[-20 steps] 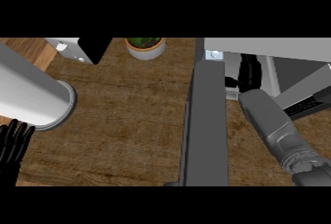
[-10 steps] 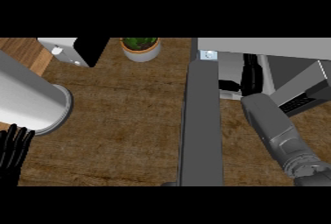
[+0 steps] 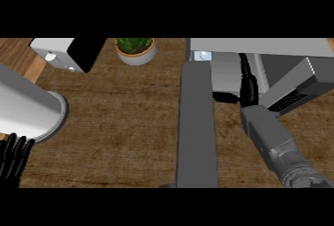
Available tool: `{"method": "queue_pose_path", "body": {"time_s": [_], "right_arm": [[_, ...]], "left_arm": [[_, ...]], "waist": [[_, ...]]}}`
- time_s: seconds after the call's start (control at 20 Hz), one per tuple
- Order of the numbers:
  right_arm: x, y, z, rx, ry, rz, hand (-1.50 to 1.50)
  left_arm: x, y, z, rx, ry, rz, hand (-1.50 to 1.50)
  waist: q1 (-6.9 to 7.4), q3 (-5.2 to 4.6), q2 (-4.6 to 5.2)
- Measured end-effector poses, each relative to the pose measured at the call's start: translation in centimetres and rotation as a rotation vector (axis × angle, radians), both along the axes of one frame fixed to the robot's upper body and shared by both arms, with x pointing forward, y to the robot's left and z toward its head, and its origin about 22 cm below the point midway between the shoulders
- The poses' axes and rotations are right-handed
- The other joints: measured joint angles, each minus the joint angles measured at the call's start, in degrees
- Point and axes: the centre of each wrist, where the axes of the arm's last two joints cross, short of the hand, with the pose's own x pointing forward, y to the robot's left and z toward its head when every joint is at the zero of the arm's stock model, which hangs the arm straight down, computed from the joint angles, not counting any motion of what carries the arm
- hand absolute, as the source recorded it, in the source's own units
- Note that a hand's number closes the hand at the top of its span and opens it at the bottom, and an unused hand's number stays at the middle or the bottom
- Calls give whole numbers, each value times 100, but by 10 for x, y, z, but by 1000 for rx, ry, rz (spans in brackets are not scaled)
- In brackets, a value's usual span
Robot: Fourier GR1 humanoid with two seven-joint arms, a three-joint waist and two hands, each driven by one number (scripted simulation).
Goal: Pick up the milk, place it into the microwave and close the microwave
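The left hand (image 3: 13, 156) is cut by the left edge, only its upright straight fingers showing. The right hand (image 3: 247, 86) is dark and edge-on at the mouth of the microwave (image 3: 261, 46); whether it holds anything cannot be told. At the far side, the microwave, the potted plant (image 3: 135, 50) and the white appliance (image 3: 55, 53) are cropped

right forearm (image 3: 271, 139) comes in from near right; right hand (image 3: 247, 88) points far, fingers straight, thumb out left. left hand (image 3: 13, 159) rests near left, fingers up.
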Motion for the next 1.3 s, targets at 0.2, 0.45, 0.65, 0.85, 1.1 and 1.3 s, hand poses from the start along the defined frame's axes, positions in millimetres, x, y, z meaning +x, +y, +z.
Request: {"method": "queue_pose_path", "body": {"time_s": [0.2, 0.45, 0.65, 0.85, 1.1, 1.3], "right_arm": [[-14, 3, -18, 83, 11, 36, -150], [-33, 7, -40, 189, 30, 115, -150], [-50, 10, -57, 280, 47, 204, -150], [-71, 13, -75, 367, 55, 271, -150], [-98, 14, -91, 419, 55, 310, -150], [-119, -1, -96, 437, 38, 317, -150]], "left_arm": [[-8, -8, 0, 9, 9, -15, -150], [-8, -24, -6, -16, 38, -106, -150], [-11, -29, -7, -41, 36, -179, -150], [-8, -44, -10, -45, 41, -233, -150], [0, -55, -4, -22, 46, -317, -150], [12, -72, -1, 15, 52, -375, 150]], "waist": [[-92, -5, -43], [-213, -11, -88], [-275, -14, -116], [-346, -18, -142], [-438, -25, -176], [-490, -28, -187]]}}
